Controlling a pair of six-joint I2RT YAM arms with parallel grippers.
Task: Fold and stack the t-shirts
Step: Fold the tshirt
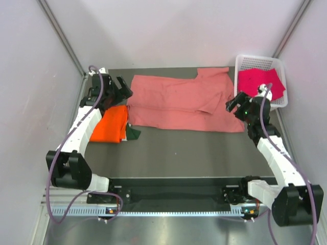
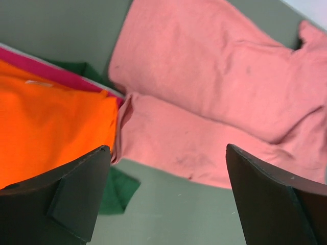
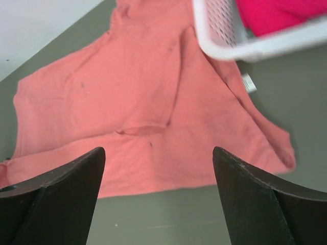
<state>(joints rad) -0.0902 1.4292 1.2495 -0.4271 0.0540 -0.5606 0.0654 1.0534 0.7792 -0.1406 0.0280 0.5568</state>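
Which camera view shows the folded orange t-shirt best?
The top external view: much of the orange t-shirt shows there, folded, at the table's left side. The left wrist view shows it closer, but the picture's edge and a black finger cut it off. The right wrist view does not show it.

You're looking at soft, matt cloth in the salmon-pink t-shirt [image 1: 184, 102], lightly creased and flecked with small dark marks (clearest in the wrist views). The orange t-shirt [image 1: 110, 124] at the left is smoother cloth, equally dull. The magenta t-shirt [image 1: 260, 81] sits in a white plastic mesh basket [image 1: 255, 62] with a slight sheen. The table [image 1: 179, 153] is a matt grey-green surface, and the rail [image 1: 168, 210] at its near edge is bright metal. The fingers [image 2: 76, 199] of the left gripper [image 2: 167, 149] look like matt black plastic.
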